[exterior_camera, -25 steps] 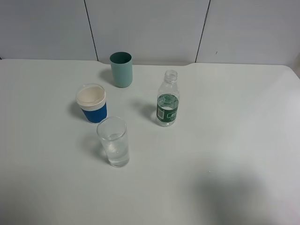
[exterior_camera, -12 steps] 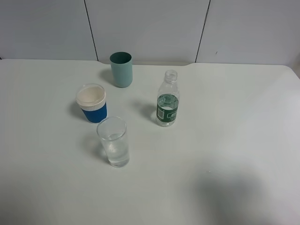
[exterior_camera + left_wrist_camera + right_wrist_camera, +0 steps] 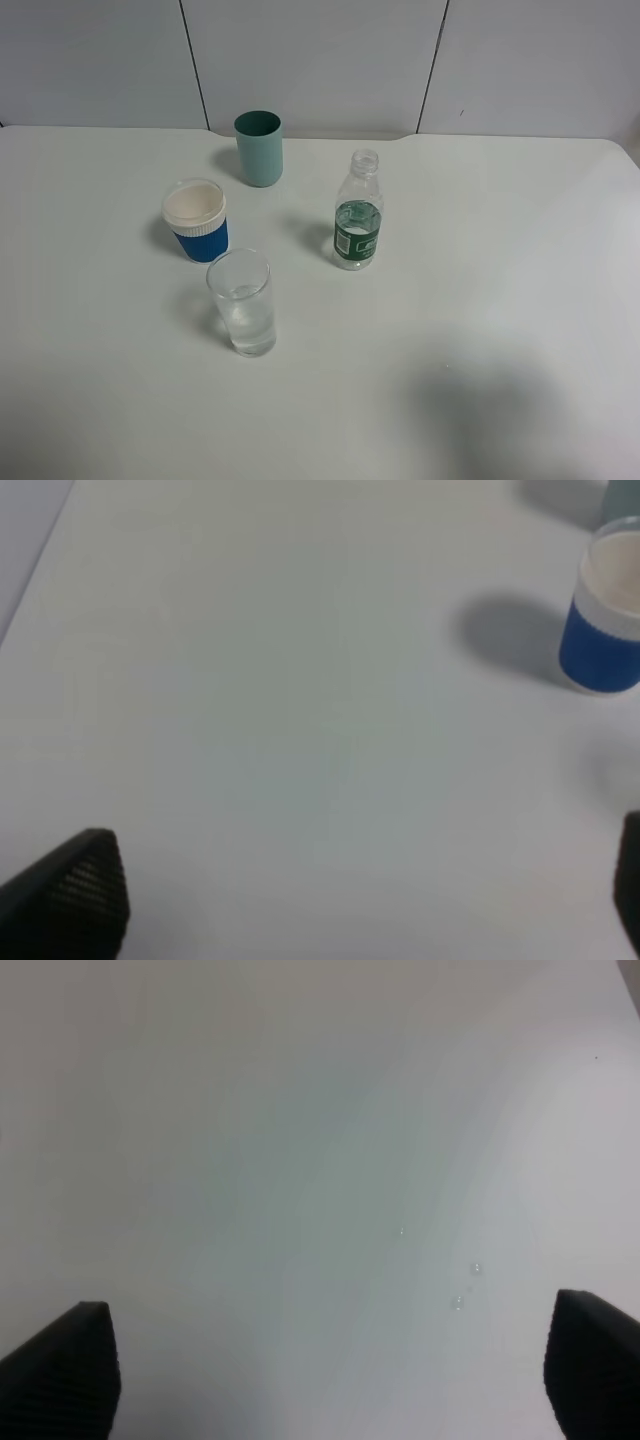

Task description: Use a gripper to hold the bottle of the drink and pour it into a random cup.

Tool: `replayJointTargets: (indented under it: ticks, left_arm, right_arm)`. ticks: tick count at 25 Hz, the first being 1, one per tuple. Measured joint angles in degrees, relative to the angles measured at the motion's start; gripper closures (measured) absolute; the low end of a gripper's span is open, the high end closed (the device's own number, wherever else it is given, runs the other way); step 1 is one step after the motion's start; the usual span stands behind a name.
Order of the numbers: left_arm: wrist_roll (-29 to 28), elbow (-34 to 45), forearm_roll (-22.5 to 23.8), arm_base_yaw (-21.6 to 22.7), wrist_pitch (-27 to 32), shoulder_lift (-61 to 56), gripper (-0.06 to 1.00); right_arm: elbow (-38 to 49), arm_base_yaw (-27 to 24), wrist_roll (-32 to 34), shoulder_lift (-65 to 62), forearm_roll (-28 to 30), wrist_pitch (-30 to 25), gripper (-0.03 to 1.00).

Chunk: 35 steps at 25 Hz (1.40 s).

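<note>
Bottle of the drink (image 3: pixel 358 211) stands upright, uncapped, just right of frame centre on the white tabletop (image 3: pixel 500 260); clear liquid reaches up into its dark green label. Tall clear glass (image 3: pixel 242 302) sits lower left of the bottle and already holds some liquid. Blue cup with white rim (image 3: pixel 196 220) is left of centre, and the teal cup (image 3: pixel 259 148) is near the back edge. All four stand apart from one another.

Neither arm shows in the high view. Right tool (image 3: pixel 330 1365): jaws spread wide, nothing between them, only bare tabletop with a few droplets. Left tool (image 3: pixel 370 895): also spread and empty, with the blue cup at the upper right of its view.

Step in hand, as judged: approach the bottle. The right arm looks the natural choice. Come in level, grip on or just below the label, and squeeze gently, since thin plastic with no cap could spill.
</note>
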<state>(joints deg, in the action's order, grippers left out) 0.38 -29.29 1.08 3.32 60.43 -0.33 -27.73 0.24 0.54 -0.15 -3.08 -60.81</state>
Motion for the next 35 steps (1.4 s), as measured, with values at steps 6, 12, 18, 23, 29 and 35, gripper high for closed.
replayJointTargets:
  ticks: [6, 12, 18, 23, 29, 35]
  left_arm:
    - [0.0, 0.0, 0.0, 0.0, 0.0, 0.0, -0.04]
    - [0.1, 0.0, 0.0, 0.0, 0.0, 0.0, -0.04]
    - [0.1, 0.0, 0.0, 0.0, 0.0, 0.0, -0.04]
    - [0.1, 0.0, 0.0, 0.0, 0.0, 0.0, -0.04]
    - [0.1, 0.0, 0.0, 0.0, 0.0, 0.0, -0.04]
    - [0.1, 0.0, 0.0, 0.0, 0.0, 0.0, -0.04]
  right_arm:
    - [0.0, 0.0, 0.0, 0.0, 0.0, 0.0, 0.13]
    - [0.0, 0.0, 0.0, 0.0, 0.0, 0.0, 0.13]
    - [0.0, 0.0, 0.0, 0.0, 0.0, 0.0, 0.13]
    - [0.0, 0.0, 0.0, 0.0, 0.0, 0.0, 0.13]
    - [0.0, 0.0, 0.0, 0.0, 0.0, 0.0, 0.13]
    - [0.0, 0.0, 0.0, 0.0, 0.0, 0.0, 0.13]
